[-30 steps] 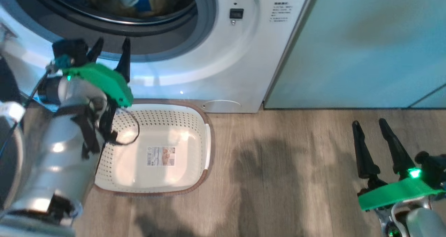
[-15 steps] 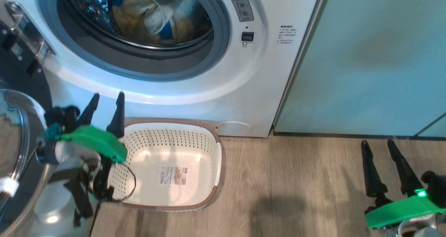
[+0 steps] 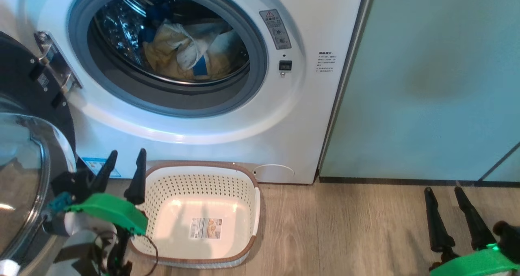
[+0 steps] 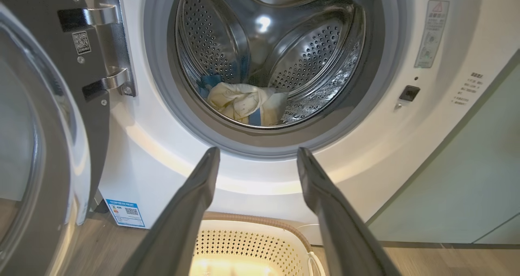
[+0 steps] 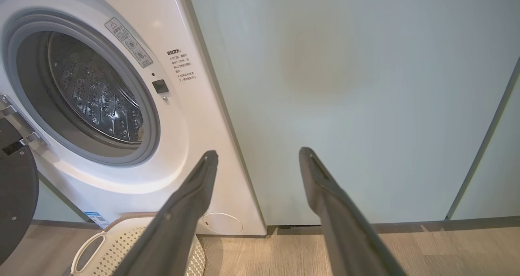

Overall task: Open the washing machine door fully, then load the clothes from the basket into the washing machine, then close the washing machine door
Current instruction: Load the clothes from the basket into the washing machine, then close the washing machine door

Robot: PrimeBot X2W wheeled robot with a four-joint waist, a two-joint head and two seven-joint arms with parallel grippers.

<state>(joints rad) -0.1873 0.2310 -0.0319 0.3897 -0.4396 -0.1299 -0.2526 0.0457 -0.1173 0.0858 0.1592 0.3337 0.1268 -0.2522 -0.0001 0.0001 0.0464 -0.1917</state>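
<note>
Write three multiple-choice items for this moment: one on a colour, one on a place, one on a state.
1. What colour is the rim of the basket? A. brown B. blue C. black
2. Where do the clothes lie? A. in the basket B. inside the washing machine C. on a shelf
3. How does the washing machine door stand? A. shut B. open C. taken off

Key: 1 A, the band round its top edge is brown. 2 B, the yellow bundle sits inside the round opening and the basket holds no garment. 3 B, it hangs swung aside at the head view's left, leaving the opening uncovered.
</note>
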